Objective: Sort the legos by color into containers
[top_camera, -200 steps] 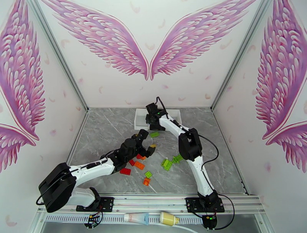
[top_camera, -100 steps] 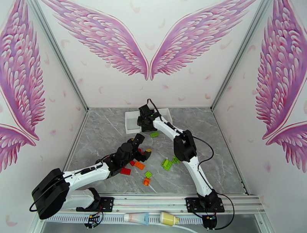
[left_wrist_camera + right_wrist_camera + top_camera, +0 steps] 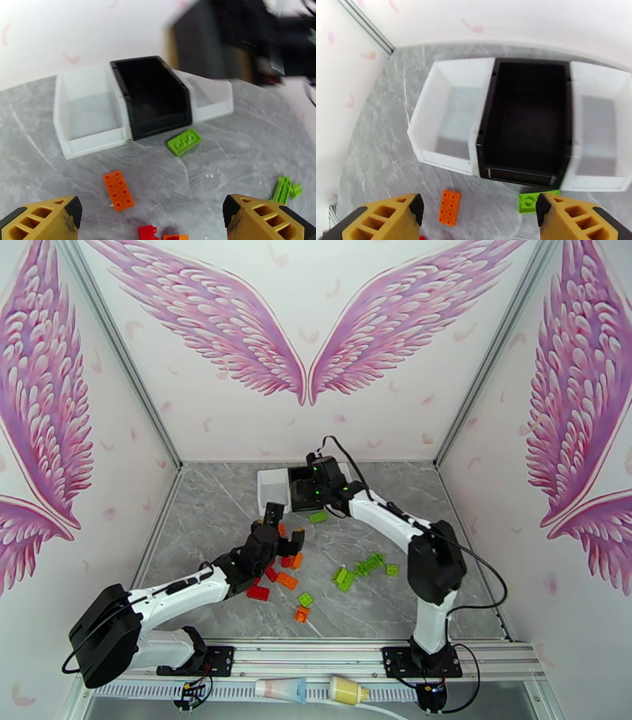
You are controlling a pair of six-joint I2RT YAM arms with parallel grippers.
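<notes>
my left pincer point(image 3: 285, 526) hangs spread wide and empty above red and orange legos point(image 3: 287, 580) on the grey table point(image 3: 213, 508). green legos point(image 3: 344, 578) lie to their right. my right pincer point(image 3: 484, 217), also wide and empty, hovers before the containers point(image 3: 446, 160). one green brick point(image 3: 529, 201) lies just in front of the black box point(image 3: 521, 175).

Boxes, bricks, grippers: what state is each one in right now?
Left white box, empty.
Black box, empty.
Right white box, empty.
Legos, loose on the table, none sorted yet.
Green brick, flat, studs down, by the black box.
Left gripper, open, holding nothing.
Right gripper, open, holding nothing.
</notes>
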